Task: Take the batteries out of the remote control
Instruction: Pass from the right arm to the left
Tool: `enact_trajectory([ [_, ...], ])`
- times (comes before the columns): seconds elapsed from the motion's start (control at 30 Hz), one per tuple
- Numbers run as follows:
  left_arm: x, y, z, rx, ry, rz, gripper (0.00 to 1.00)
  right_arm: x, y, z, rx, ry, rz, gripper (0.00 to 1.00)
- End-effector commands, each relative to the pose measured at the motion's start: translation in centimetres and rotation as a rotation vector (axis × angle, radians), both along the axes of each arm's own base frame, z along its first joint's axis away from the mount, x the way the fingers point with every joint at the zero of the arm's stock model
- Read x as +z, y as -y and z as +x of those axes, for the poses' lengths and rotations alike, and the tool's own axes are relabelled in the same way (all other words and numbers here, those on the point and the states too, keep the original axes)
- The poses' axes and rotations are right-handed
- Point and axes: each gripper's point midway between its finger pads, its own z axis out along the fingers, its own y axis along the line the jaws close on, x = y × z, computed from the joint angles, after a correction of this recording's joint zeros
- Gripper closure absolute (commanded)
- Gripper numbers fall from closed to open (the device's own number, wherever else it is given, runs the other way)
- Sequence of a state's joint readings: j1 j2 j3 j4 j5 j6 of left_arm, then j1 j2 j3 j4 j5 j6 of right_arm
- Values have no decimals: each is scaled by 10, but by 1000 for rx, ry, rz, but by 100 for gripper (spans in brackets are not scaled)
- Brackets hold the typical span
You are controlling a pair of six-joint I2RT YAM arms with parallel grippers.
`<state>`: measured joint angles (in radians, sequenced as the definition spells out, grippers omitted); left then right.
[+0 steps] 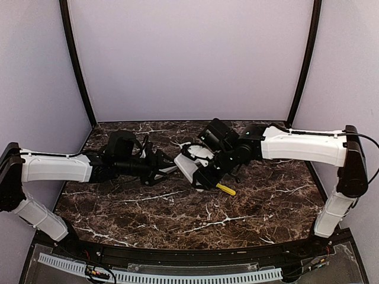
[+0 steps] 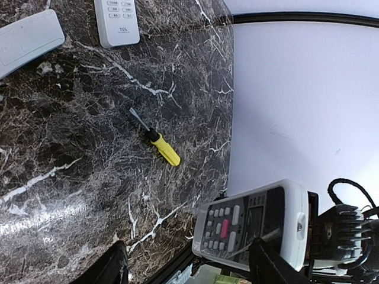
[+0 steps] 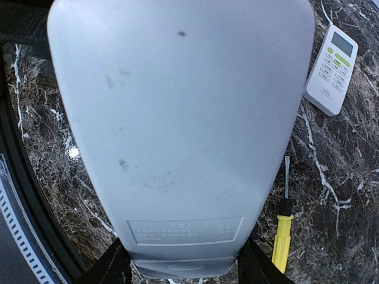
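Observation:
My right gripper (image 3: 183, 267) is shut on the narrow end of a white remote control (image 3: 177, 118) and holds it above the table, its plain back filling the right wrist view. In the top view this remote (image 1: 188, 167) hangs at mid-table between both grippers. The left wrist view shows its button face (image 2: 254, 222). My left gripper (image 2: 192, 269) is open right beside it, and one finger (image 2: 269, 266) overlaps the remote's lower edge. From above, the left gripper (image 1: 163, 167) sits just left of the remote. No batteries show in any view.
A yellow-handled screwdriver (image 1: 226, 189) lies on the marble just right of the held remote. A white remote with green buttons (image 3: 331, 68) lies further off. One more white thing lies at the far side in the left wrist view.

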<state>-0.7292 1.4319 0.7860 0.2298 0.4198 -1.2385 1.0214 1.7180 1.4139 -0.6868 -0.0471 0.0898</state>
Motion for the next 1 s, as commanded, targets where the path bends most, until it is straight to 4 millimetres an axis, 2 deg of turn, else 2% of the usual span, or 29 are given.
enact_trajectory([
  [0.0, 28, -12, 3, 69, 65, -43, 31, 2, -9, -2, 13, -3, 2, 67],
  [0.2, 32, -33, 2, 153, 92, -4, 29, 0, -5, -5, 15, -10, -12, 67],
  [0.33, 51, -36, 2, 142, 159, -7, 26, -5, 0, -8, 22, -15, -26, 67],
  [0.47, 59, -26, -1, 64, 183, 4, 25, -2, 0, -9, 27, -15, -21, 67],
  [0.57, 50, -11, -2, -14, 161, 17, 26, 3, -1, -11, 35, -16, -7, 67],
  [0.77, 51, 12, -6, -122, 144, -40, 29, 1, 1, -15, 51, -27, -18, 67],
  [0.97, 40, 18, -7, -156, 115, -12, 38, 7, 1, -19, 69, -34, -1, 67],
])
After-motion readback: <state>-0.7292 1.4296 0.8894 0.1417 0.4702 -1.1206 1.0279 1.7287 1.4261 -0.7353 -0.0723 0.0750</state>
